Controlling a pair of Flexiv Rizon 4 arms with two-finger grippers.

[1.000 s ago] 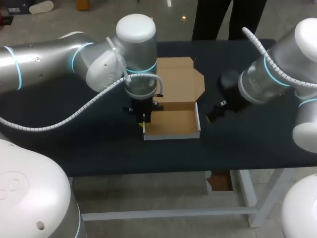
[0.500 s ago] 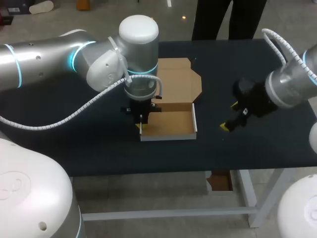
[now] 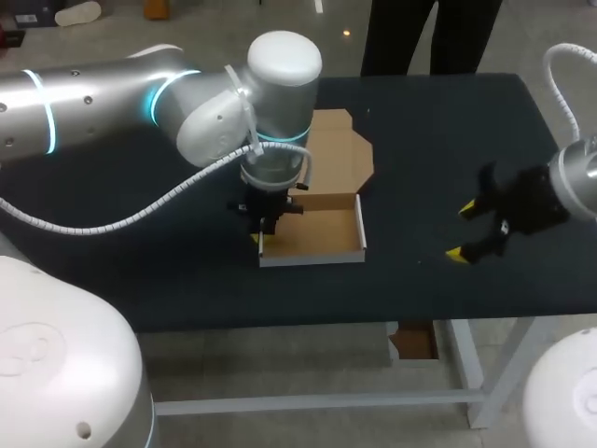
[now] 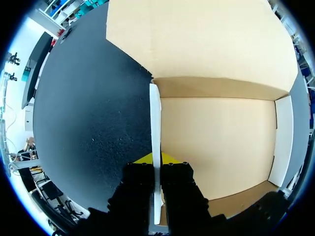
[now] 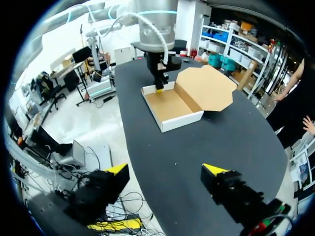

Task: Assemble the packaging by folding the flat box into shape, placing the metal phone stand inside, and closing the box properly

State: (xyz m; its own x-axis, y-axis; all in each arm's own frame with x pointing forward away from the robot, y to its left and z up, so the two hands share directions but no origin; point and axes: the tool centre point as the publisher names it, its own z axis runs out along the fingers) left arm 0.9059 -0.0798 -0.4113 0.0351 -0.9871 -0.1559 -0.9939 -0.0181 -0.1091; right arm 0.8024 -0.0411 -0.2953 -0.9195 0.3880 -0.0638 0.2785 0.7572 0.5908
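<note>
Two arms share one box (image 3: pixel 317 233), which stands open-topped on the tabletop (image 3: pixel 438 140) close to the middle of its front edge. All four walls of the tray are up. The left gripper (image 3: pixel 260 241) comes straight down onto the box's left wall (image 4: pixel 155 123). Its fingers are closed together on that thin white panel, one inside the tray and one outside, as the left wrist view shows.

Toward the tabletop's right edge, the right gripper (image 3: pixel 464 232) hangs over bare surface with its jaws spread wide and nothing between them. A second ago it sat just beside the right wall (image 3: pixel 360 224); since then it has drawn well away. Over the same second the tray has slid a little toward the left edge, carried along by the left arm's pinch.

Farther back, the lid flap (image 3: pixel 340 149) lies folded open toward the far edge, still joined to the tray's rear wall.

The tray looks formed, so folding seems about finished, and the freed right arm is probably off to fetch the phone stand. No view shows the stand, and the tray holds nothing yet. The lid is still to be closed.
</note>
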